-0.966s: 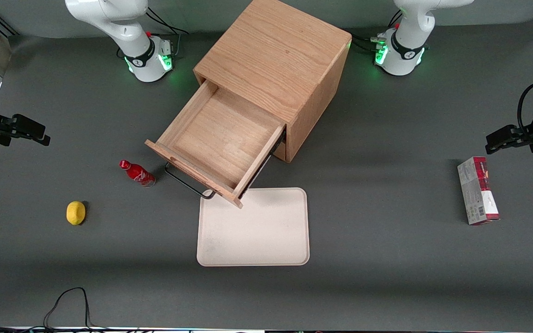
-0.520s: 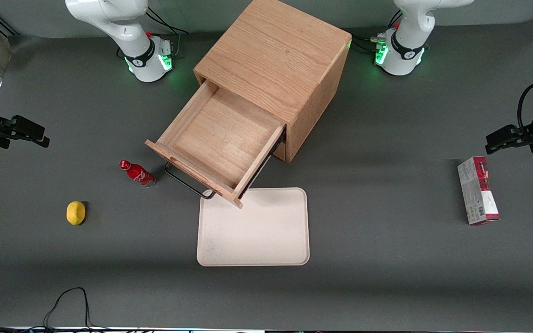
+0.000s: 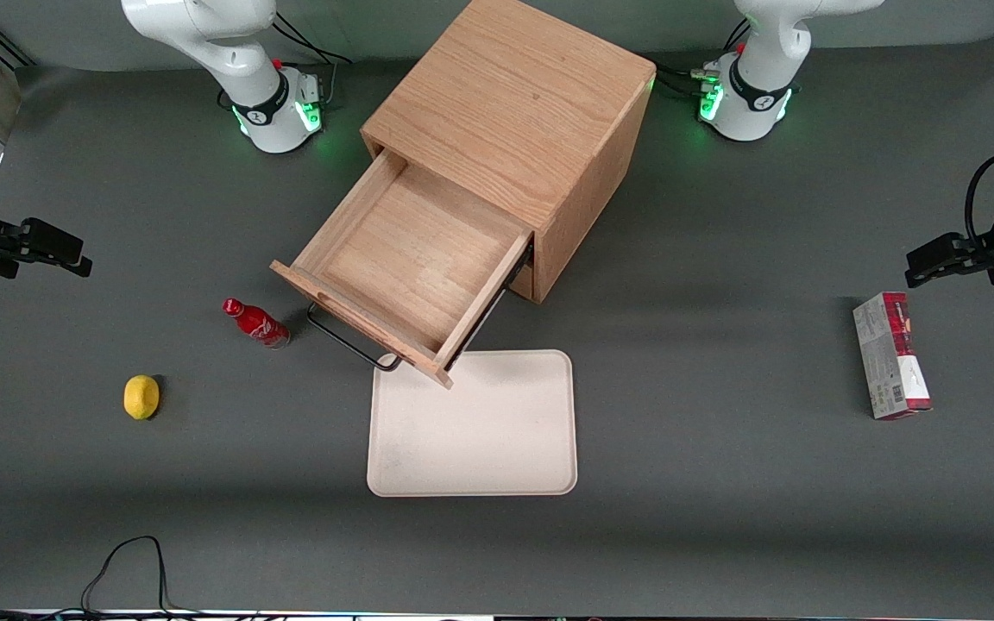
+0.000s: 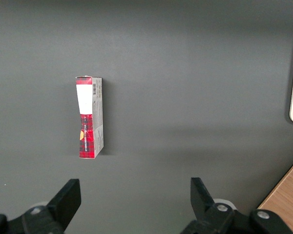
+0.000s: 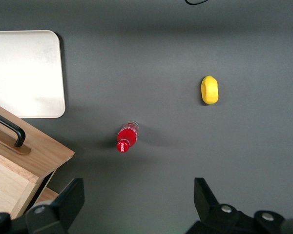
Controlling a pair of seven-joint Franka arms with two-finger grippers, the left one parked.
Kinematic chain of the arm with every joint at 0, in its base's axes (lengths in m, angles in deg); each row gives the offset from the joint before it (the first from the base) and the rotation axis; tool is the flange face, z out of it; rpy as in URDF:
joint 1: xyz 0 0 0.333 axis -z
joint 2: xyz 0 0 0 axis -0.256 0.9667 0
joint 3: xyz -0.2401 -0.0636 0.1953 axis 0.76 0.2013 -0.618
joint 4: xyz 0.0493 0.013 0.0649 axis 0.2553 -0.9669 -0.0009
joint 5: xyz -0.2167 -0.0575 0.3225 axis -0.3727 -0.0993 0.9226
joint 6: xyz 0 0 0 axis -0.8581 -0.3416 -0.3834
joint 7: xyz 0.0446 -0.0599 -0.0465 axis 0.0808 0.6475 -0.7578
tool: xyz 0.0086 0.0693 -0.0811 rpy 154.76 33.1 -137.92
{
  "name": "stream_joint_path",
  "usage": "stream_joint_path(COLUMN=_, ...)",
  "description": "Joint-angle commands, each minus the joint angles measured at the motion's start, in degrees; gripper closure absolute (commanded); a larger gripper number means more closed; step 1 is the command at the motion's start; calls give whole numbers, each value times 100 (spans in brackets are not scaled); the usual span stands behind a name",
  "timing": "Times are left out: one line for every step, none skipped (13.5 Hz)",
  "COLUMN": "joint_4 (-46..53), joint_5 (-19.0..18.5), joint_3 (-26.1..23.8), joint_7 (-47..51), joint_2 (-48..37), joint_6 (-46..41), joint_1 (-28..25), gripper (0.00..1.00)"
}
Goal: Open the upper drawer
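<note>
The light oak upper drawer (image 3: pixel 406 267) with its thin black bar handle (image 3: pixel 350 341) stood pulled far out of the wooden cabinet (image 3: pixel 519 129), its front corner overhanging the cream rectangular tray (image 3: pixel 473 423). A small red bottle (image 3: pixel 255 322) stood just beside the handle, a yellow lemon (image 3: pixel 141 397) farther toward the working arm's end. The black two-finger gripper (image 3: pixel 61 252) hung high at that end (well apart from everything), fingers spread, holding nothing.

The upper drawer (image 3: pixel 406 263) is pulled way out of the cabinet, light oak, empty inside, black bar handle up front.

The gripper (image 3: pixel 74 259) hangs open, well off toward the working arm's end of the table.
</note>
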Motion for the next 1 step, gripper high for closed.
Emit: stream_joint_path(joint_4=7, joint_5=-111, joint_3=66, joint_7=-53, joint_2=-10, joint_6=-21, joint_1=-79, gripper=0)
